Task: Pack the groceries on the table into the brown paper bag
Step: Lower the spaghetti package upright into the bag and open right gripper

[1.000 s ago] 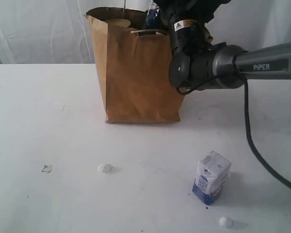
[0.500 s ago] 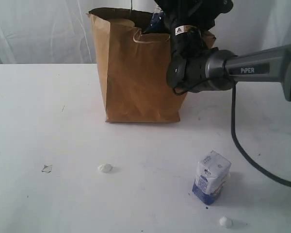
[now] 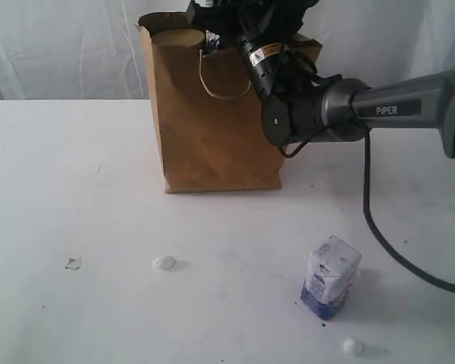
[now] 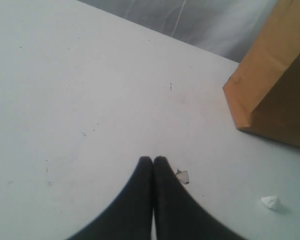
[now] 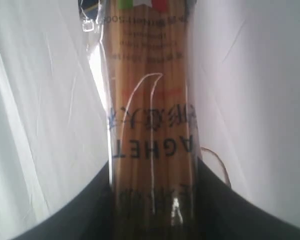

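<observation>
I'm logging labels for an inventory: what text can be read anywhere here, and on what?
"PiPER": right arm's grey link.
"AGHE", part of a word: spaghetti packet.
Packet's other print, the arm's warning sticker, the white-blue carton: too blurred or small to read.

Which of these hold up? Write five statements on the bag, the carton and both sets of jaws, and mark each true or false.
1. The brown paper bag stands upright on the table. True.
2. The small white-blue carton sits inside the bag. False: it stands on the table, apart from the bag.
3. The right jaws grip the spaghetti packet. True.
4. The left jaws stand wide open. False: they are shut, holding nothing.
5. A white crumb lies on the table. True.
</observation>
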